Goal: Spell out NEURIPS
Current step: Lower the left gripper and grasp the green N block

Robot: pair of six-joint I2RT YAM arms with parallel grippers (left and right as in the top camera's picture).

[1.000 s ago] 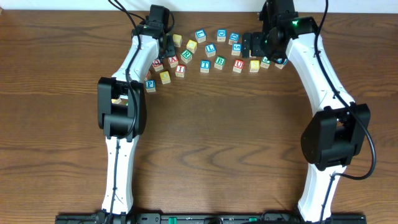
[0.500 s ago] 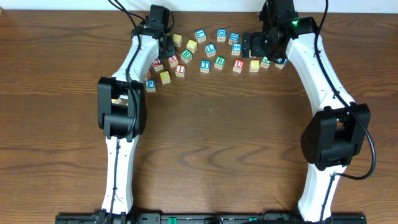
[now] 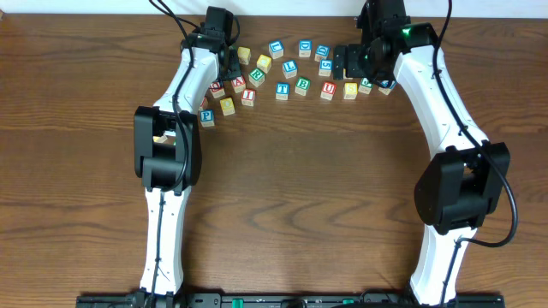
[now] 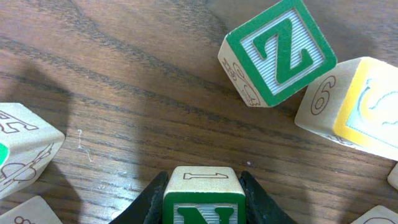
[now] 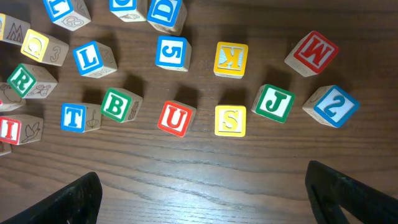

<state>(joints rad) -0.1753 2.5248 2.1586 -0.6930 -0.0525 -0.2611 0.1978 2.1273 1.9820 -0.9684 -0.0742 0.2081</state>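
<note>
The left gripper (image 4: pixel 204 183) grasps the green N block (image 4: pixel 204 202) by two opposite sides, near the far edge of the table (image 4: pixel 124 93), with a green Z block (image 4: pixel 278 51) close by. The right gripper (image 5: pixel 205 186) hangs wide open near the red U block (image 5: pixel 176 118). The green R block (image 5: pixel 23 79) and red I block (image 5: pixel 11 129) lie further along.

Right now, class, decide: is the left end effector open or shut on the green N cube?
Shut: the left end effector presses both sides of the green N cube.

In the left wrist view, the bottom edge cuts off the green N cube (image 4: pixel 204 194), halving its letter.
</note>
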